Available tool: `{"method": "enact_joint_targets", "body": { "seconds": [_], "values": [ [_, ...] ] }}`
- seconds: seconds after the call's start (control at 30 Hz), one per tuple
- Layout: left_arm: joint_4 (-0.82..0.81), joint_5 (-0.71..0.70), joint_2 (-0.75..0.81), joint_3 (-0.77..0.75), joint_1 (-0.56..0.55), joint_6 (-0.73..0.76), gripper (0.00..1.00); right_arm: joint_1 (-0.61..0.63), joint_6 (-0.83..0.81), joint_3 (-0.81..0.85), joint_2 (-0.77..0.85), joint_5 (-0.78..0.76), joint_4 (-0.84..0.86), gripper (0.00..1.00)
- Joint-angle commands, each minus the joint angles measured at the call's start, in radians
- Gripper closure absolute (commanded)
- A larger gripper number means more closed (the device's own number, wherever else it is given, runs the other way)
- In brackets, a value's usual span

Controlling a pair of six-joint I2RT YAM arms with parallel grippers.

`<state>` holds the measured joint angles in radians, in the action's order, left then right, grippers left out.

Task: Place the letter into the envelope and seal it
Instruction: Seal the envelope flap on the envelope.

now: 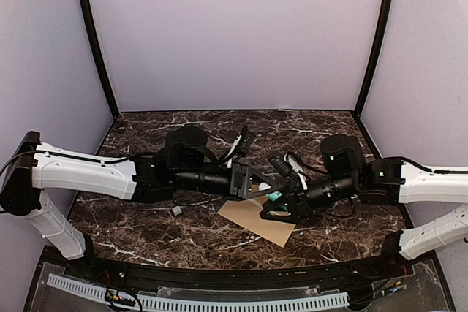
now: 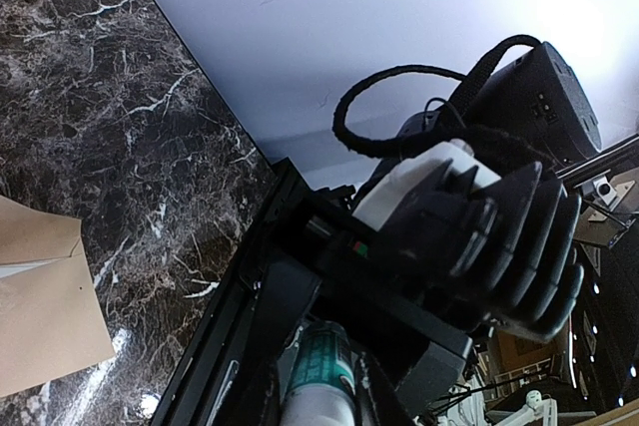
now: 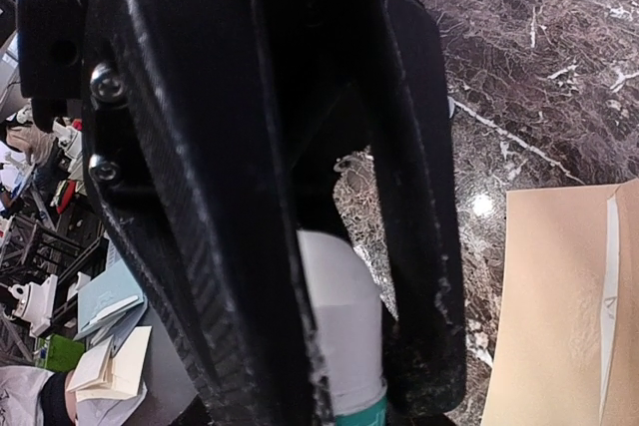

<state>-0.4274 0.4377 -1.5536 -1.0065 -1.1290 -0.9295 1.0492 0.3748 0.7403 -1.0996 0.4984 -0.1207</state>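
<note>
The tan envelope [image 1: 257, 222] lies flat on the marble table [image 1: 146, 231] under both grippers, and it also shows in the wrist views [image 2: 45, 326] [image 3: 559, 316]. A thin white strip runs along its flap. The letter is hidden. A glue stick [image 1: 274, 196] with a teal label hangs above the envelope. My left gripper [image 1: 257, 188] is shut on its white cap. My right gripper [image 1: 284, 206] has its fingers on either side of the teal body. A sliver of marble shows beside the cap.
A small pale object [image 1: 175, 210] lies on the marble left of the envelope. Lilac walls [image 1: 234, 34] close in the back and sides. A black rail [image 1: 219, 272] runs along the near table edge.
</note>
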Motion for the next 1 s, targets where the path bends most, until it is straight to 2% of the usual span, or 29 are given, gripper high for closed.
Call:
{"method": "enact_joint_targets", "body": {
  "seconds": [0.0, 0.27, 0.5, 0.83, 0.97],
  "values": [
    [0.051, 0.022, -0.004, -0.054, -0.005, 0.039, 0.99, 0.004, -0.014, 0.026, -0.004, 0.017, 0.007, 0.61],
    [0.078, 0.034, -0.019, -0.070, -0.008, 0.049, 0.99, 0.004, -0.007, 0.020, -0.001, 0.003, 0.024, 0.75],
    [0.094, 0.045, -0.023, -0.078, -0.011, 0.057, 1.00, 0.003, -0.010, 0.017, 0.009, -0.013, 0.020, 0.63],
    [0.132, 0.074, -0.001, -0.083, -0.013, 0.072, 1.00, 0.002, -0.047, 0.019, 0.046, -0.059, -0.037, 0.53],
    [0.113, 0.076, 0.002, -0.075, -0.015, 0.064, 1.00, 0.003, -0.045, 0.013, 0.044, -0.030, -0.019, 0.52]
  ]
}}
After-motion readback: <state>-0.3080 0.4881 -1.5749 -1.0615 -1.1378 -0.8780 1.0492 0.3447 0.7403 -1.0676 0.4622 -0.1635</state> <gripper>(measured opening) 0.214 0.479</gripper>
